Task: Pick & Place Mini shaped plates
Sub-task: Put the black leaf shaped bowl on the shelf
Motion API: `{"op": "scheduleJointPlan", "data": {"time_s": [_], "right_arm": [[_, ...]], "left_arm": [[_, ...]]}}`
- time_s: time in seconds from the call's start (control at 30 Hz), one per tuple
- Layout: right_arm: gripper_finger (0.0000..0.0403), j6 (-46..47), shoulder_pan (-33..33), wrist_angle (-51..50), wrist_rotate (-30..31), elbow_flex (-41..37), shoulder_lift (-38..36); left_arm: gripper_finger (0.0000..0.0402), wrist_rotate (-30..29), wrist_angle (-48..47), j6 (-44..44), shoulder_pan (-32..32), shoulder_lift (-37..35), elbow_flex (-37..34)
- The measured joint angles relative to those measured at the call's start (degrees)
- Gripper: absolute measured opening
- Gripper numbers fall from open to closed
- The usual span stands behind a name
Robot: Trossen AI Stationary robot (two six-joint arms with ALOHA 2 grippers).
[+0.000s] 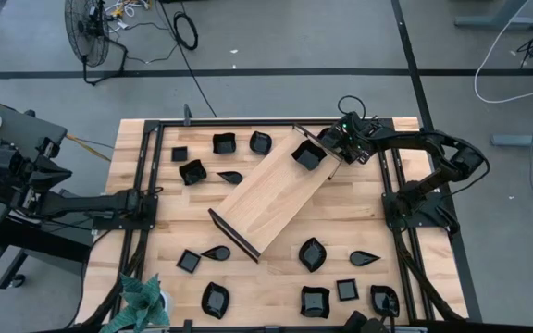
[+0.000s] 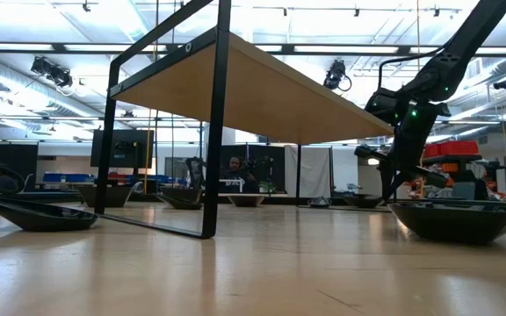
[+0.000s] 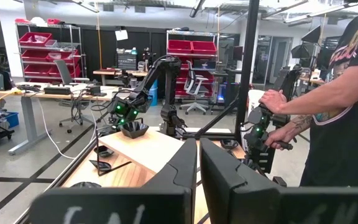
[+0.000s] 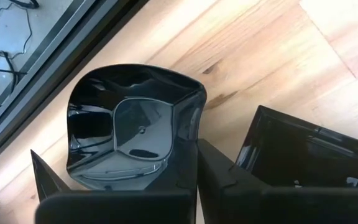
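**Black dish clamped just beyond the far end of the wood tray**

Light wood makes up the table [image 1: 359, 199], a butcher-block top framed by dark rails. On it lies the long light-wood tray [image 1: 271, 199] with black ends, set diagonally from near-left to far-right.

The right arm reaches in from the right side, and its right gripper [image 1: 333, 146] sits low, just beyond the tray's far-right end. The right wrist view shows its fingers clenched on the rim of a wavy-rimmed black plate [image 4: 132, 127], which rests on the table's wood just beside the black rail. In the high view another plate [image 1: 309, 155] lies at the tray's far end.

The left arm waits along the table's left edge, its left gripper [image 3: 197, 171] pressed closed with nothing between the fingers.

The other mini shaped plates are scattered on the table: a cluster to the far left of the tray [image 1: 224, 143], and more along the near side [image 1: 312, 253]. A person's hands [image 3: 272, 101] hold a control rig beyond the table.
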Motion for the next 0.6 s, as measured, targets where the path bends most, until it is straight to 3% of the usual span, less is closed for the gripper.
{"op": "scheduleJointPlan", "data": {"time_s": [0.6], "right_arm": [[0.0,0.46,0.01,-1.06,-0.59,0.0,-5.15]], "left_arm": [[0.0025,-0.02,0.0,0.0,0.0,0.0,0.0]]}}
